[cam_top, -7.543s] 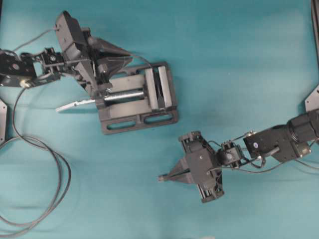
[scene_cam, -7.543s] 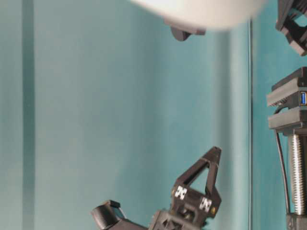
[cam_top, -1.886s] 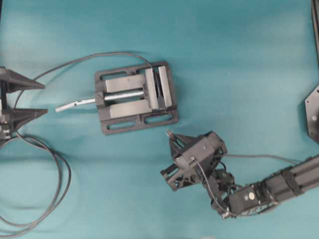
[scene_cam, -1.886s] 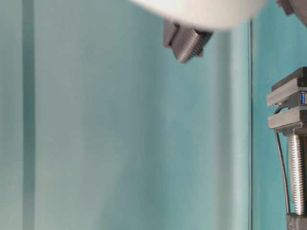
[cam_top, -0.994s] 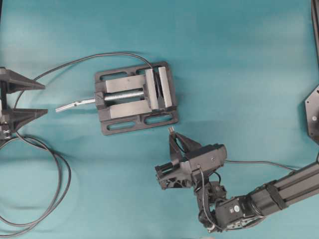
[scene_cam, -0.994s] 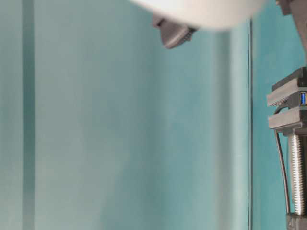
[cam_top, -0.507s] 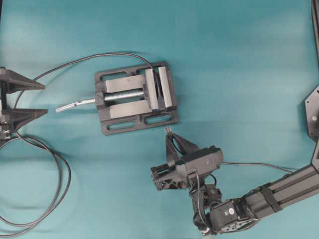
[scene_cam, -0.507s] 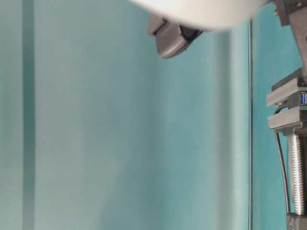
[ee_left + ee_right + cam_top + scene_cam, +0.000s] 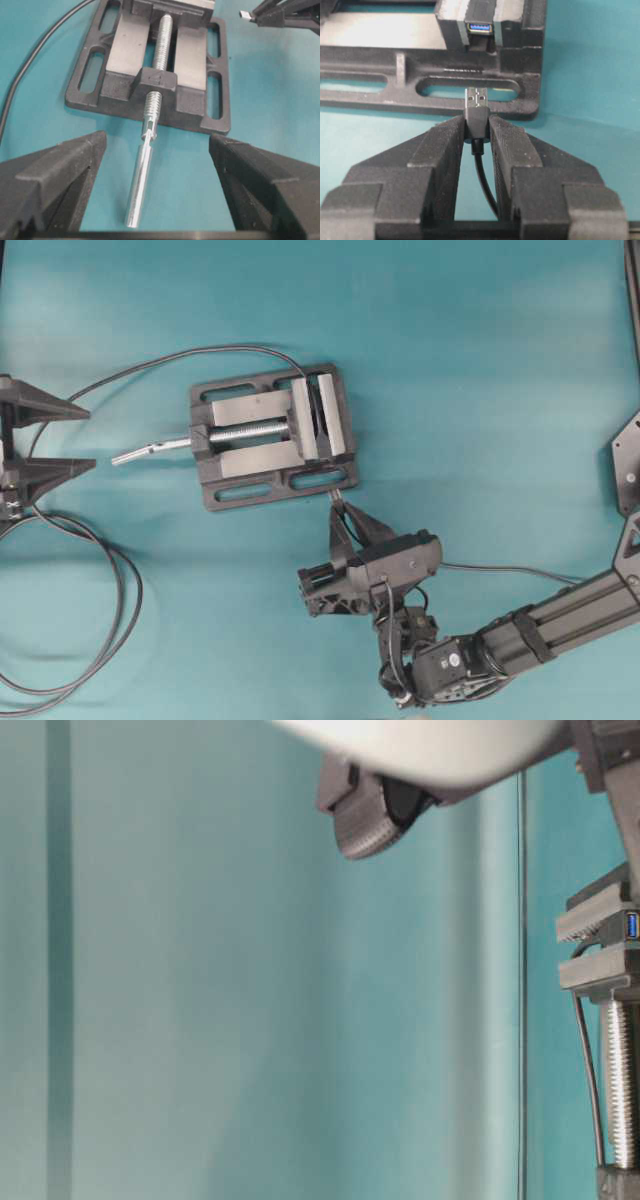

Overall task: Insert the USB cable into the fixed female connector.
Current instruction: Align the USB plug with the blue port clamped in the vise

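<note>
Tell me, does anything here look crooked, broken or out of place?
Nothing stands out. The right pincer grips the USB cable with its plug pointing straight at the fixed female connector clamped in the vise. The left pincer sits open, off to the side.

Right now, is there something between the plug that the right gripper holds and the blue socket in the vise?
Nothing visible blocks it. In the right wrist view, the right gripper holds the USB cable with its plug pointing at the fixed female connector. Between them lies only the vise base rail, which sits lower than the socket.
</note>
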Controlling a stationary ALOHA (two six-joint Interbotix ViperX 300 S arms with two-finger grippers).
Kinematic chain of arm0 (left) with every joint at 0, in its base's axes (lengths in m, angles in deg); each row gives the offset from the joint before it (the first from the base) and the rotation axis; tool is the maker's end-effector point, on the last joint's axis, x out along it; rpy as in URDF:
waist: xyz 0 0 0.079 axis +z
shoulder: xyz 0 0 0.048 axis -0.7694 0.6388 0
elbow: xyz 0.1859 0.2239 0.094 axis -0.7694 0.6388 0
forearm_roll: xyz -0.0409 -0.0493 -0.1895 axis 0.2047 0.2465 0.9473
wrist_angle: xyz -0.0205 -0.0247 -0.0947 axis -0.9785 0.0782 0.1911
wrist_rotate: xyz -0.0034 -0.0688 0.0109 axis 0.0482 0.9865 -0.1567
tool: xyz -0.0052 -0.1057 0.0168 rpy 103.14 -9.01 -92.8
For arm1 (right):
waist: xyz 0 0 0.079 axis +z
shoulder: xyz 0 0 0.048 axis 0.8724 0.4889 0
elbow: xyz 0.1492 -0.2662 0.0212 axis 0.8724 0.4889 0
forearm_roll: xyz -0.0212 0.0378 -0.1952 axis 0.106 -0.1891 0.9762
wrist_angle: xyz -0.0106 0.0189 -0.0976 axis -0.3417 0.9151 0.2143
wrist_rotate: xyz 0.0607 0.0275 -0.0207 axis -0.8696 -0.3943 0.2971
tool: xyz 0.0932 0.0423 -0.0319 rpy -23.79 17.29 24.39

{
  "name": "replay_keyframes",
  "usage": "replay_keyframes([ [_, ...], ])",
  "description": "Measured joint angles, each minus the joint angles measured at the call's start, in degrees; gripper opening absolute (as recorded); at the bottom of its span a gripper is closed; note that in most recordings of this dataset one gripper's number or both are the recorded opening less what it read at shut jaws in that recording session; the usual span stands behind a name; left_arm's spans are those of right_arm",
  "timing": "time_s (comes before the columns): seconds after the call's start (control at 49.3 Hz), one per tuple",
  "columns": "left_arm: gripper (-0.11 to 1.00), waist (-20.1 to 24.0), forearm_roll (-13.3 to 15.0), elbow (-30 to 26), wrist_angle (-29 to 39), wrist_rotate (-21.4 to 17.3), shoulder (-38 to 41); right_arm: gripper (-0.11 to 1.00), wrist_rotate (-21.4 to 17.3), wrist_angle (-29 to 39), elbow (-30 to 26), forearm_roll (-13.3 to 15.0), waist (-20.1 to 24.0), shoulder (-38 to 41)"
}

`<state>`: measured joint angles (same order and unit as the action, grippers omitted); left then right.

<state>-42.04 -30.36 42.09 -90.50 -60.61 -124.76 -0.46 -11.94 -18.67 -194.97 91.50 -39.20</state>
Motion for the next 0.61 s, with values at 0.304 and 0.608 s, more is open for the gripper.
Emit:
replay_keyframes([
  [0.304,0.99,0.0,0.0,0.0,0.0,0.0,0.0,0.20,0.0,-0.1,-0.7,0.0,-0.2,0.1],
  [0.608,0.99,0.0,0.0,0.0,0.0,0.0,0.0,0.20,0.0,-1.3,-1.1,0.0,-0.8,0.2],
])
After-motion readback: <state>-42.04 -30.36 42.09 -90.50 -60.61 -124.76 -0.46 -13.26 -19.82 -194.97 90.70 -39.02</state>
